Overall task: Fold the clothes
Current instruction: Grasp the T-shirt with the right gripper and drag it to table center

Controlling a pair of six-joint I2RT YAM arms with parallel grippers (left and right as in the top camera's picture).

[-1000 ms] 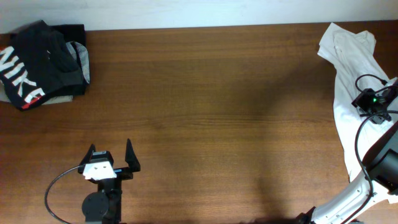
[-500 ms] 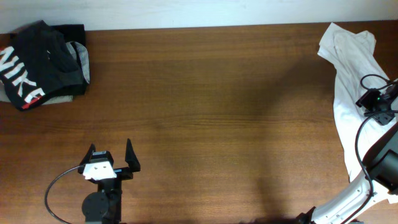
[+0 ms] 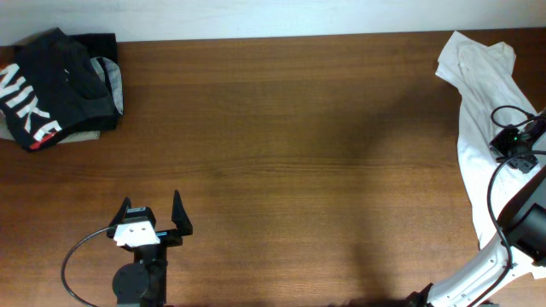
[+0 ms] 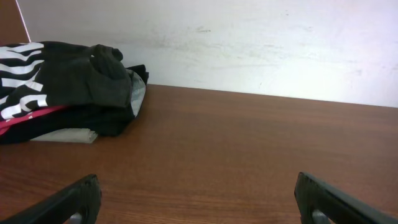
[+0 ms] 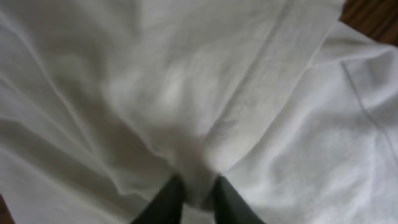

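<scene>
The clothes, a white T-shirt, lie crumpled along the table's far right edge, and its fabric fills the right wrist view. My right gripper is shut on a pinched fold of that white fabric; overhead only its wrist shows, above the shirt's right side. At the table's front left my left gripper stands wide open, and in the left wrist view its fingertips hold nothing between them.
A folded black garment with white NIKE lettering lies on a grey garment at the back left corner, also shown as a stack before the white wall. Brown wooden table spans the middle.
My right gripper has closed onto a fold of the white T-shirt and shifted slightly right. The left arm has not moved.
</scene>
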